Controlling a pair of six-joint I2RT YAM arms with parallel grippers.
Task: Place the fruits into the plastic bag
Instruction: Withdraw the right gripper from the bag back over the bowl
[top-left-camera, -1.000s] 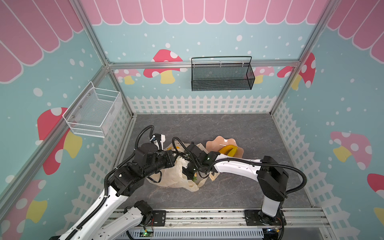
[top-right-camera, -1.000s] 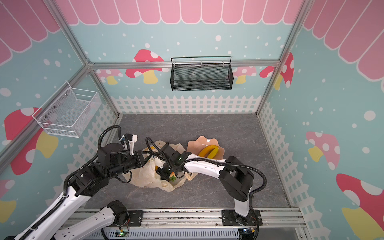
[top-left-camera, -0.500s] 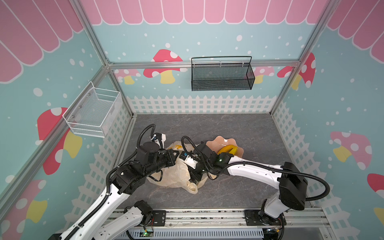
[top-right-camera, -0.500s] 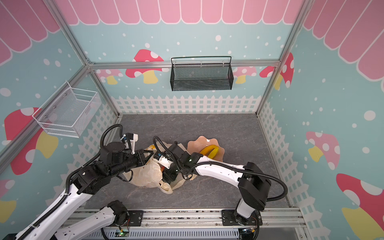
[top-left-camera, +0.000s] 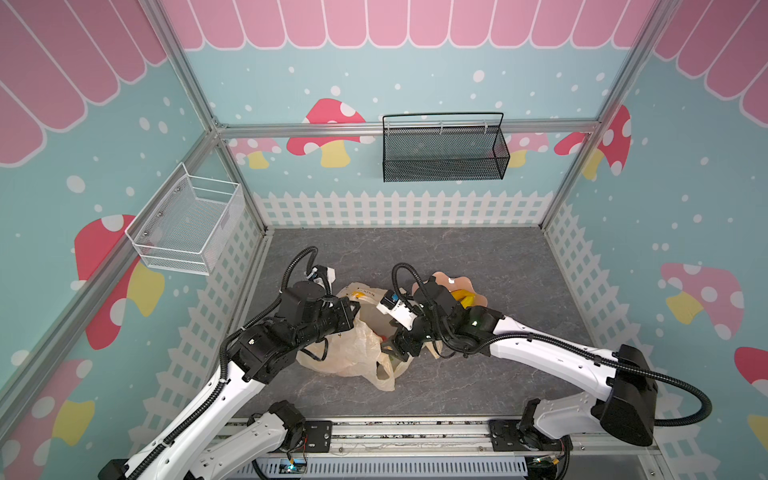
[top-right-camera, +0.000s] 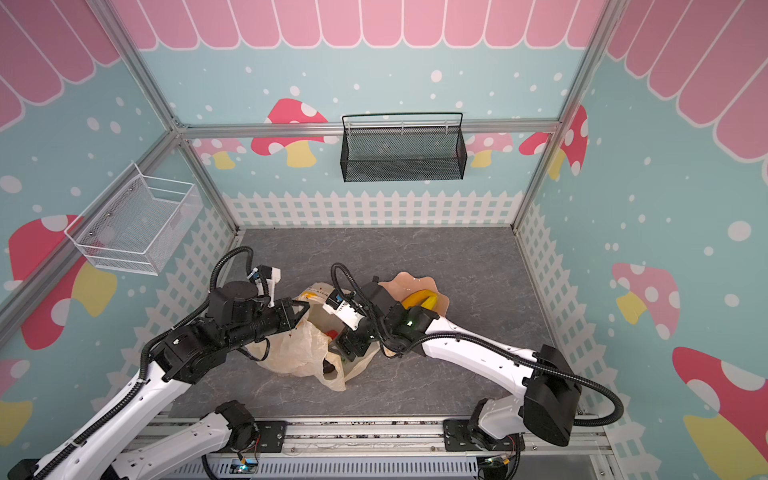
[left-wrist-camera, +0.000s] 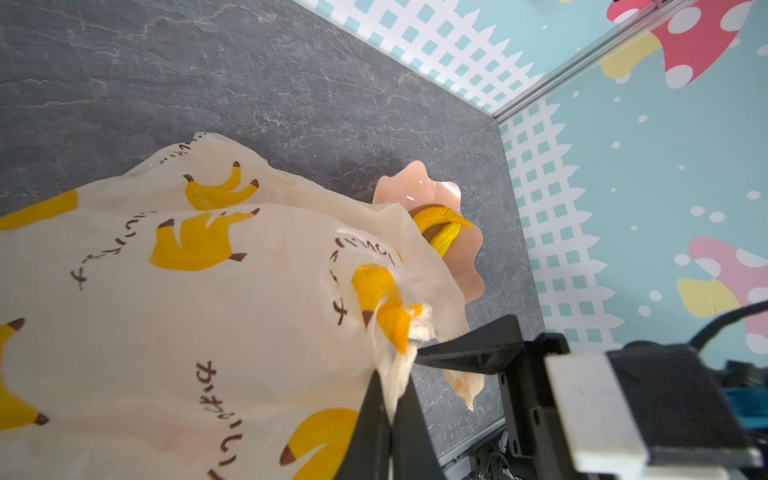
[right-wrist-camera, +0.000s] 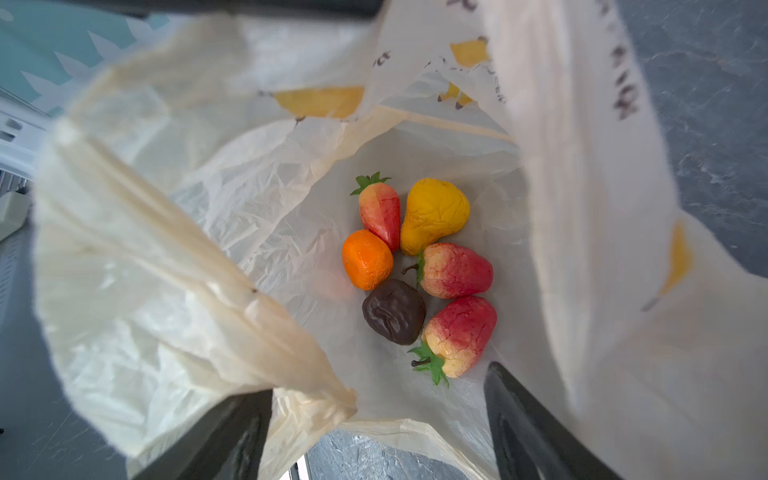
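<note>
Left gripper (top-left-camera: 352, 308) is seen in both top views clenched on the plastic bag (top-left-camera: 349, 353) rim, right gripper (top-left-camera: 400, 348) spread wide at its mouth; the pinch is confirmed in left wrist view; six fruits (right-wrist-camera: 453, 270) are seen loose inside in right wrist view, none grasped.
</note>
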